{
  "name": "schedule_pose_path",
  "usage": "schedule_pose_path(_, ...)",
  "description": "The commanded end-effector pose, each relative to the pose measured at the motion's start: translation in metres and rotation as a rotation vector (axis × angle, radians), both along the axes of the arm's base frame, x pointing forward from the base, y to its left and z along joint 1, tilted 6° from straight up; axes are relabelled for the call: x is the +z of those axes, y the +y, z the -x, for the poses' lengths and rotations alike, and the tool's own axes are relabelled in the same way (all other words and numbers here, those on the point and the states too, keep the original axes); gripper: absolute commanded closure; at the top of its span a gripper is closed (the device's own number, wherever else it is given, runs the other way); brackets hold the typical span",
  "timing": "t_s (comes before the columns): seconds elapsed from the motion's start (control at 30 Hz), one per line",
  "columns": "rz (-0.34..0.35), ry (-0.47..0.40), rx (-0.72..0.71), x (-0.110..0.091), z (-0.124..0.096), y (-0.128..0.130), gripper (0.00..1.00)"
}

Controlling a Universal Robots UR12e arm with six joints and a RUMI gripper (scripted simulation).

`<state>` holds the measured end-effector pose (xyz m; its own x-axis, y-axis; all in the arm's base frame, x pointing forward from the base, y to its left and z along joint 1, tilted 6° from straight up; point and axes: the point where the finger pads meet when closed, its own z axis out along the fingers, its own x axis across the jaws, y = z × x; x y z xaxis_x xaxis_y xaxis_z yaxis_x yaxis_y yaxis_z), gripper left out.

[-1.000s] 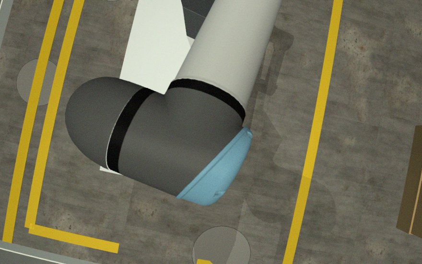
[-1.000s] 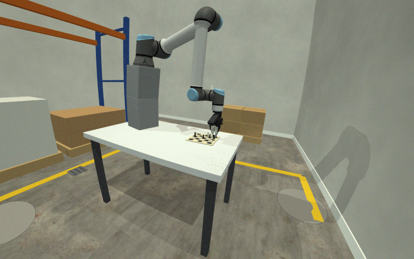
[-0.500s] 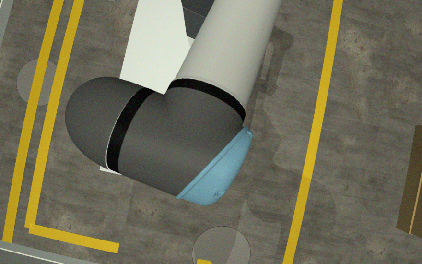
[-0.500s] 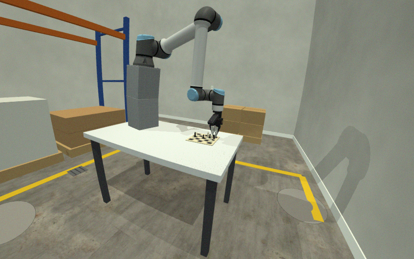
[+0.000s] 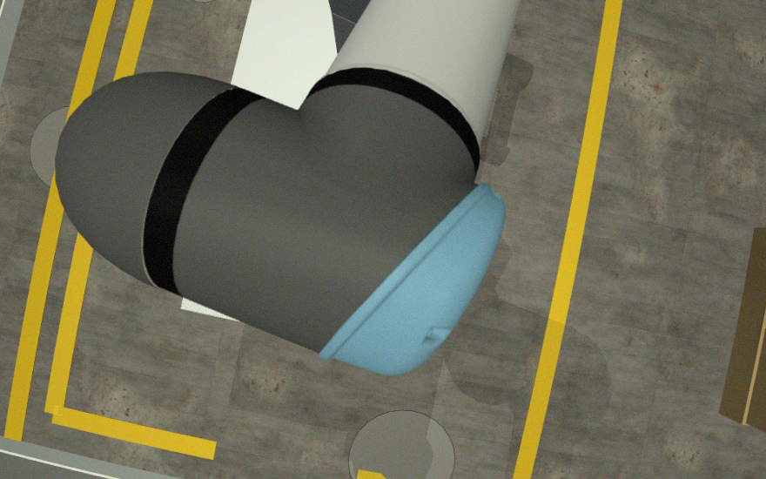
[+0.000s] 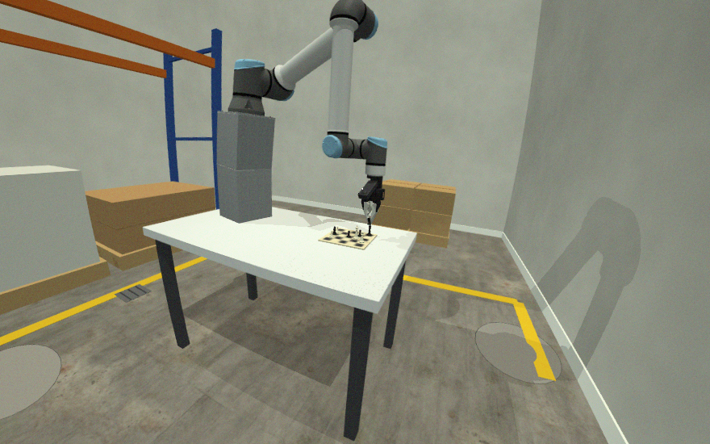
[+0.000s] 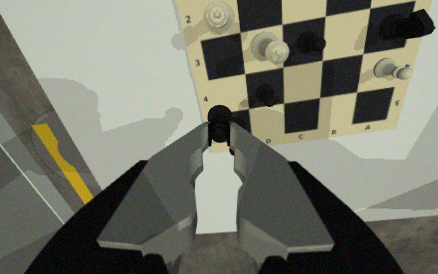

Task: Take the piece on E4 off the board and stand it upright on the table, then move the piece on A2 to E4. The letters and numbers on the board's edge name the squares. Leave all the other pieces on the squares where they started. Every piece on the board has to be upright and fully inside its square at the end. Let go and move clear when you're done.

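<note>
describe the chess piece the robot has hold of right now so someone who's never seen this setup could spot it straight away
On the white table lies a small chessboard, and the gripper hangs over the corner by its row 4 label. Pinched between the two grey fingers is a black piece with a round head. It is the only piece raised off the squares; the others stand free on the board.

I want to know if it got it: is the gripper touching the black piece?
Touching. In the wrist view the gripper has its fingers pressed against both sides of the black piece.

Matt grey jaws, a glossy black piece (image 7: 219,120) (plastic-looking), smooth board (image 7: 326,107), matt white table (image 6: 291,259).
</note>
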<state>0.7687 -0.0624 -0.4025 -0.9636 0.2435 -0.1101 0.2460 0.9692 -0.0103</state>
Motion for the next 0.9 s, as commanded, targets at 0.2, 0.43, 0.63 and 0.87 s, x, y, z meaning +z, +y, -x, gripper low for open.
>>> schedule_pose_path(0.2,-0.003,0.008,-0.001,0.034,0.009,0.002,1.0)
schedule_pose_path(0.43,-0.004,0.01,-0.001,0.032,0.01,0.003,1.0)
schedule_pose_path(0.63,0.008,0.009,0.108,0.034,-0.037,-0.06,1.0)
schedule_pose_path(0.87,0.011,0.01,0.137,0.035,-0.048,-0.077,1.0)
